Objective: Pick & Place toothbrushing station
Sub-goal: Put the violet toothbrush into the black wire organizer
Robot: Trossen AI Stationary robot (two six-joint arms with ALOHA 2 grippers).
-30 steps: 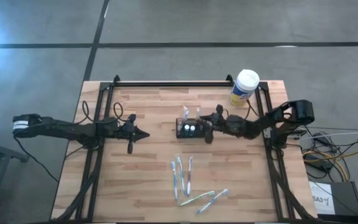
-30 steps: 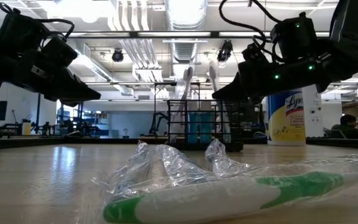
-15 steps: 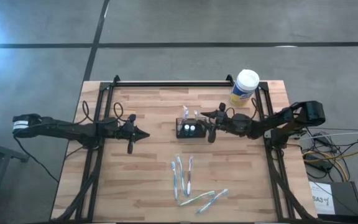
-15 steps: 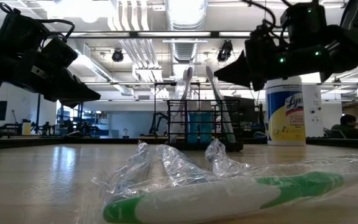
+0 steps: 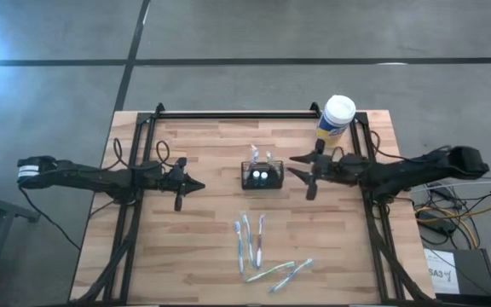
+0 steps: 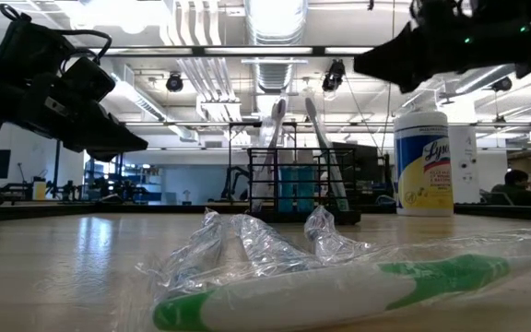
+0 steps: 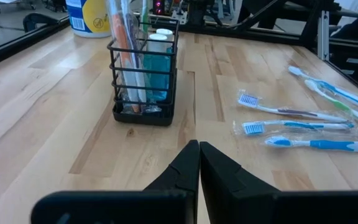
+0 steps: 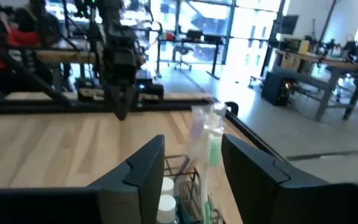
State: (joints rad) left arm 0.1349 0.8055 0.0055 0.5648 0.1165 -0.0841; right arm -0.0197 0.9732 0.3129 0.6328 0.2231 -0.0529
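Wood planks make up the table (image 5: pixel 203 247), the biggest thing in the high view, with a black frame along its edges. Both dark arms reach in over it from opposite sides.

On the left side the left gripper (image 5: pixel 196 185) hangs above the boards, its two fingers pressed together into a single point with nothing between them; the left wrist view shows the same closed tips (image 7: pixel 199 163) aimed toward the toothbrushing station (image 7: pixel 143 74), well apart from it.

From the right, the right gripper (image 5: pixel 297 170) sits raised above the table, its fingers spread apart and empty. The toothbrushing station (image 5: pixel 261 174) stands upright on the middle of the table, just beside those open tips on the side toward the left arm, not touched by them. In the right wrist view the station (image 8: pixel 182 199) shows low between the two dark fingers (image 8: pixel 145 168), with wrapped brushes rising out of it. In the low view the black wire holder (image 6: pixel 293 184) stands on the boards while the right gripper (image 6: pixel 376 65) hovers higher and off to one side.

Near the far right corner stands a white-capped yellow-labelled canister (image 5: pixel 336 118). Closer to the front edge lie several wrapped toothbrushes (image 5: pixel 258 247), loose on the wood, well apart from both grippers.
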